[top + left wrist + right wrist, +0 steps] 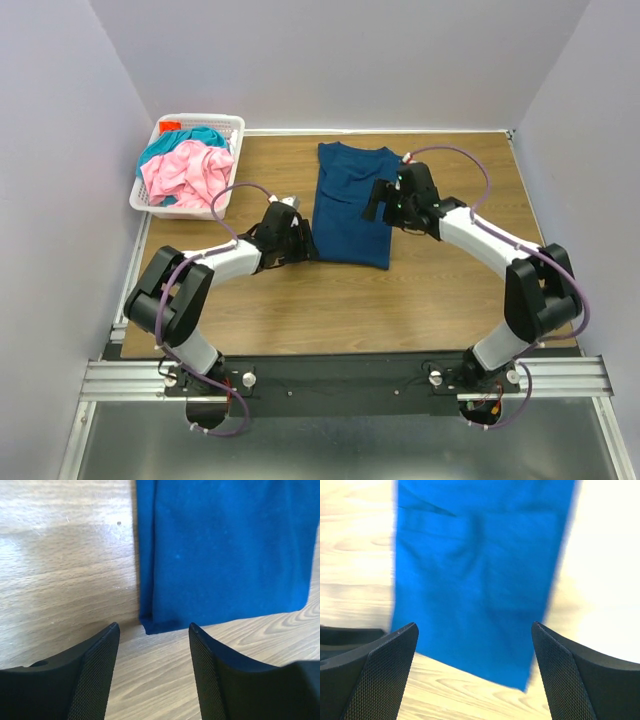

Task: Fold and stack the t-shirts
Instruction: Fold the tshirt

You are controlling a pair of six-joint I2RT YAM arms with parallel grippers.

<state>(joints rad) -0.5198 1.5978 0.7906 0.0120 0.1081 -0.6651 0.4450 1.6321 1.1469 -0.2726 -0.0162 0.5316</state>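
left arm: white shells, black joints
right arm: same
cables: purple loops
left hand: black, mesh-textured pads
right hand: same
base rail: silver, black plate, 6 o'clock

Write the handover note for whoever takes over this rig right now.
Left gripper: open, empty, low at the near left corner of the dark blue t-shirt.
Right gripper: open, empty, above the shirt's right side.
Things: the blue shirt lies flat on the table as a long narrow strip. The pink t-shirt, teal t-shirt and orange t-shirt lie crumpled in the white basket at the far left.
Done: the blue shirt's sides appear folded in.
Left: fold it crosswise, then fold the pink, teal and orange ones and stack all four.
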